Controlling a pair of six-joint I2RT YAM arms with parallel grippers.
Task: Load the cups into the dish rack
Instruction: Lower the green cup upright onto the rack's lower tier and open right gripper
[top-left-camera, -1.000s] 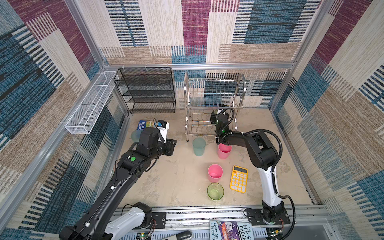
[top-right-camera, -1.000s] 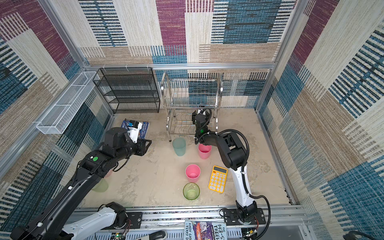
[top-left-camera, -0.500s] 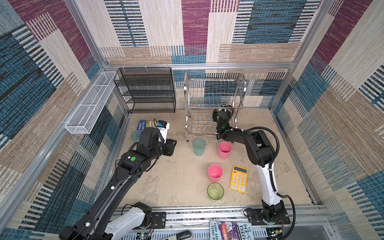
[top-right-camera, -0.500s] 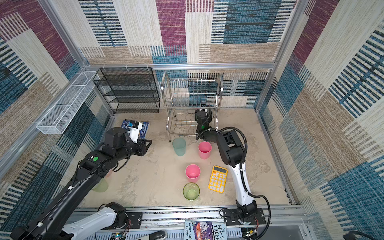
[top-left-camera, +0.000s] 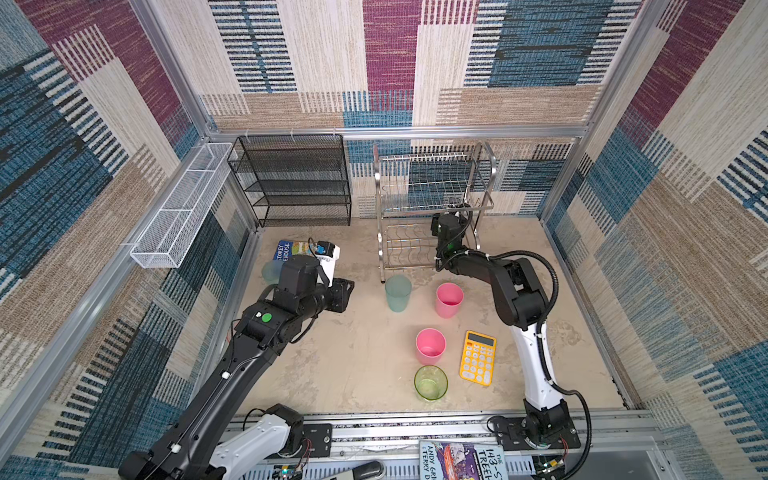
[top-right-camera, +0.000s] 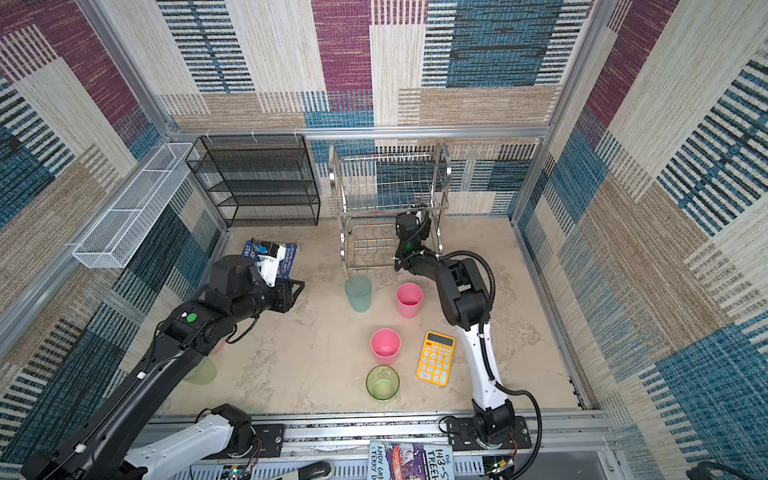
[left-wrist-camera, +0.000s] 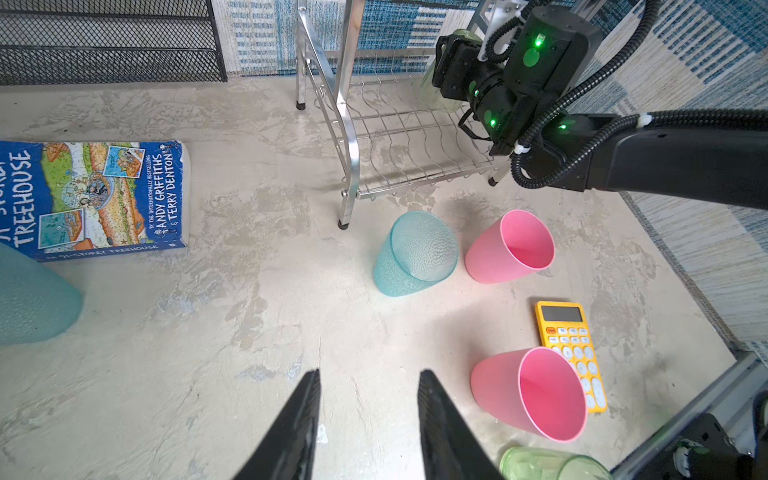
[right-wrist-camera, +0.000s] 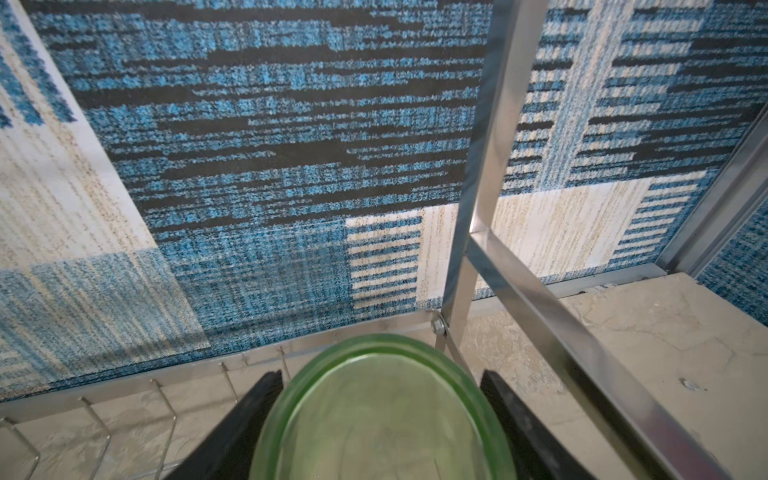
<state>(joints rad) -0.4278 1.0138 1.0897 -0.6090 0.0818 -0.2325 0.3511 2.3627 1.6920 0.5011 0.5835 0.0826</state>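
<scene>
**Green cup held at the lower level of the dish rack**

The held green cup (right-wrist-camera: 382, 415) is pinched by the right gripper (right-wrist-camera: 378, 382), with one black finger on each side of its wall. The cup is over the wires of the lower level of the dish rack (top-left-camera: 432, 183) (top-right-camera: 390, 174), at the right end of it and just beside a steel post of the frame. I cannot tell whether it touches the wires.

Four more cups stand upright on the table (top-left-camera: 353, 374) in front of the rack. The teal cup (top-left-camera: 397, 293) is just beside the front left foot of the rack, and the far pink cup (top-left-camera: 449, 299) is near it on the right. Closer to the front rail stands the near pink cup (top-left-camera: 430, 345), and the standing green cup (top-left-camera: 431, 382) is just in front of that one. The yellow calculator (top-left-camera: 478, 357) lies flat just beside these two, on their right.

The left gripper (left-wrist-camera: 368, 374) hangs over bare table with its jaws spread apart, well apart from the rack. Beside the left arm lies a blue book (left-wrist-camera: 95, 195), and a second teal cup (left-wrist-camera: 29, 299) is near its corner. In a top view, a pale green cup (top-right-camera: 203, 372) shows partly from under the left arm.

Against the back wall, on the left of the rack, stands a black mesh shelf (top-left-camera: 291, 178), and a white mesh trough (top-left-camera: 178, 208) hangs on the left wall.
</scene>
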